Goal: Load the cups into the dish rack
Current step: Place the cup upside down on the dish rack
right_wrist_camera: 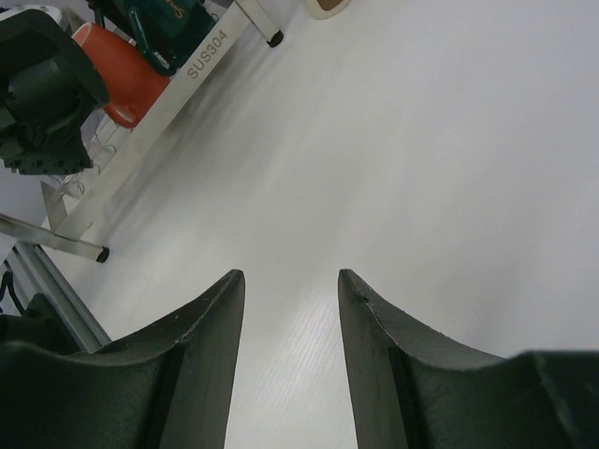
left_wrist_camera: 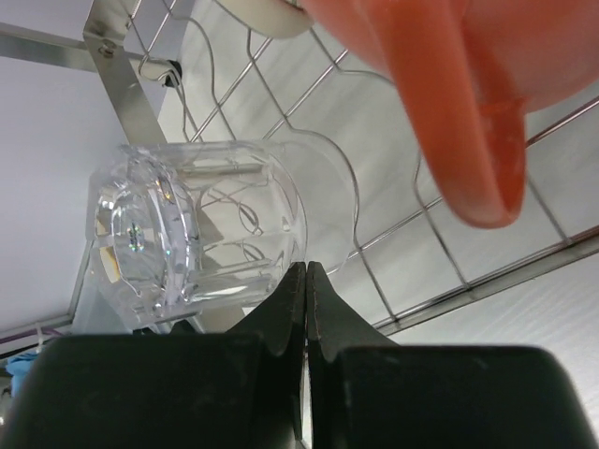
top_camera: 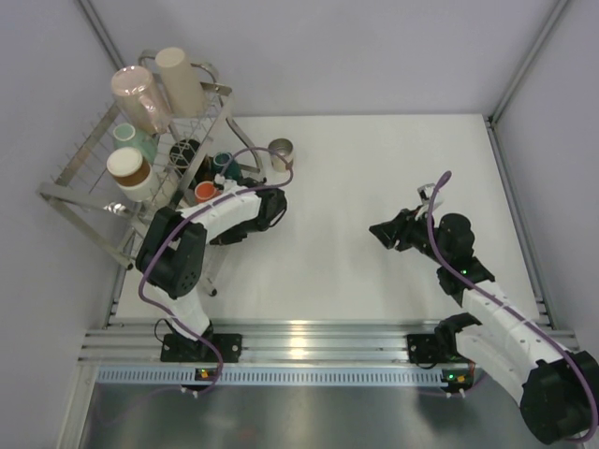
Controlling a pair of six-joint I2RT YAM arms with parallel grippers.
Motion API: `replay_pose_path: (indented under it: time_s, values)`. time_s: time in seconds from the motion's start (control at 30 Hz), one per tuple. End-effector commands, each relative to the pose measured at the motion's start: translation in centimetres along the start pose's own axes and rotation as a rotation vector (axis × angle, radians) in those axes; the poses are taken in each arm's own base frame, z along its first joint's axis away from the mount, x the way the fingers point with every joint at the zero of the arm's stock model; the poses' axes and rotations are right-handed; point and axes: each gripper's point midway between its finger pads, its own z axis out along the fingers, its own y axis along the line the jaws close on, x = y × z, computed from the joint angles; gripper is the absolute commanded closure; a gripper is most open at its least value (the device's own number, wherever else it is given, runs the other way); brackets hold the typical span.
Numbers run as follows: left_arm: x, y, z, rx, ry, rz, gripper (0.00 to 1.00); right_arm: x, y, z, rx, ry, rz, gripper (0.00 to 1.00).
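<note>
Cups: most sit in the dish rack (top_camera: pixel 75 199) at the far left of the tabletop (top_camera: pixel 374 168). On the upper tier are a pink cup (top_camera: pixel 140 98) and a beige cup (top_camera: pixel 180 79), side by side and touching. Nearer, on the same tier, are a mint-green cup (top_camera: pixel 134 140) and a brown-banded cup (top_camera: pixel 128 171). On the rack's right side are a dark teal cup (top_camera: pixel 223 164) and, just nearer, an orange cup (top_camera: pixel 206 194), mouth up. A steel cup (top_camera: pixel 281 152) stands upright on the tabletop just right of the rack, outside it. The clear glass cup (left_wrist_camera: pixel 192 229) shows only in the left wrist view, lying on its side on the rack's wire grid.

Left pincer (left_wrist_camera: pixel 306 271): fingers pressed together, nothing between them. The tips are right at the near rim of the clear glass cup; cannot tell if they touch it. The orange cup fills the top right of that view, very close to the camera. In the top view the left arm bends from its base up to the rack's right side, wrist beside the orange cup.

Right pincer (top_camera: pixel 386 232): fingers spread partway, holding nothing, over bare tabletop right of centre, well apart from the rack and pointing left towards it. Its wrist view shows the rack's frame leg, stamped SUS304, at the upper left, with the orange and dark teal cups behind it.
</note>
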Motion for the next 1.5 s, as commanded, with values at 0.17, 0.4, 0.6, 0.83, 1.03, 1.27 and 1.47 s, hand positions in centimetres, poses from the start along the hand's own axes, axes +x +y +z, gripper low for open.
replay_pose_path:
  time_s: [0.17,0.4,0.6,0.83,1.03,1.27,1.47]
  values:
    - [1.5,4.8,-0.5,-0.107,0.025,0.149,1.00,-2.8,1.3,0.1,-0.049,-0.069,-0.047,0.54]
    - [0.4,5.8,0.3,-0.145,0.003,0.128,1.00,-3.1,1.3,-0.2,-0.042,-0.078,-0.053,0.54]
    - [-0.4,6.6,0.8,-0.156,0.005,0.082,1.00,-3.0,1.3,-0.2,-0.040,-0.075,-0.052,0.54]
    - [-1.6,6.7,0.8,-0.163,-0.024,0.042,1.00,-3.2,1.3,-0.2,-0.036,-0.071,-0.055,0.55]
    - [-3.0,5.9,0.1,-0.134,-0.044,0.023,1.00,-3.5,1.4,0.0,-0.035,-0.073,-0.054,0.54]
    - [-5.4,1.7,-4.8,0.090,-0.102,0.009,1.00,-3.9,2.6,1.3,-0.101,-0.045,0.035,0.63]
    - [-6.8,-3.8,-12.0,0.441,-0.173,0.032,1.00,-4.3,3.5,2.6,-0.128,-0.036,0.130,1.00]
